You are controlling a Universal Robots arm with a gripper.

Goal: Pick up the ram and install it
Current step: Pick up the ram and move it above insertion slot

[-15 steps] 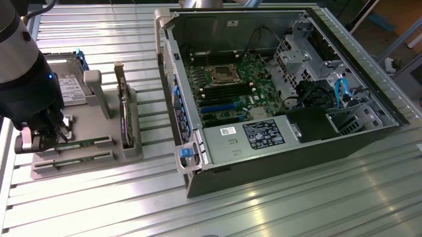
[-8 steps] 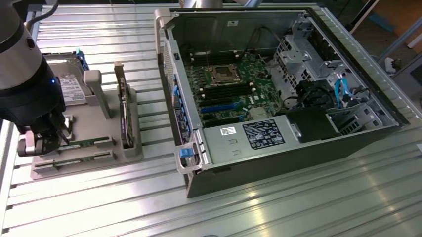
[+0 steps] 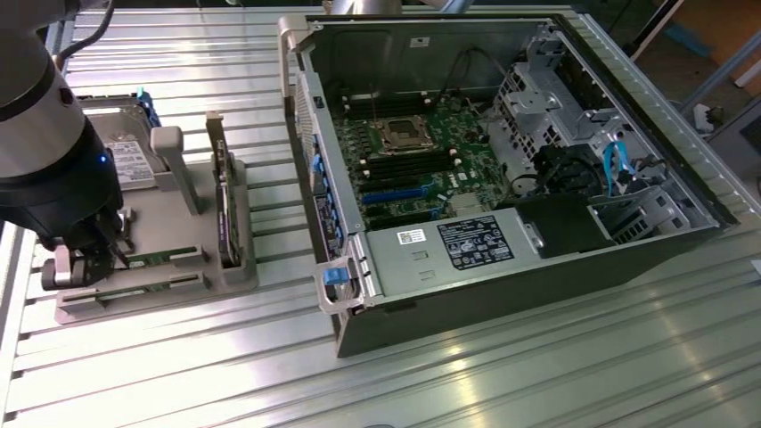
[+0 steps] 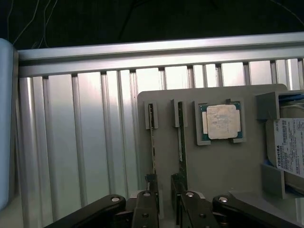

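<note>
Two ram sticks stand on edge in slots of a grey holder (image 3: 226, 276); one ram (image 3: 160, 258) (image 4: 153, 142) lies beside the other (image 3: 141, 288) (image 4: 181, 137). My gripper (image 3: 85, 265) (image 4: 165, 184) hangs low over the near ends of both sticks, at the holder's end on the exterior view's left. Its fingers (image 4: 151, 190) stand open with a narrow gap, and nothing shows between them. Each fingertip lines up with the end of one stick; I cannot tell whether they touch.
The holder also carries a tall expansion card (image 3: 223, 201), a hard drive (image 3: 125, 159) (image 4: 289, 147) and a processor chip (image 4: 221, 122). The open computer case (image 3: 476, 160) lies at the exterior view's right, motherboard exposed. The table (image 3: 500, 374) is ribbed aluminium.
</note>
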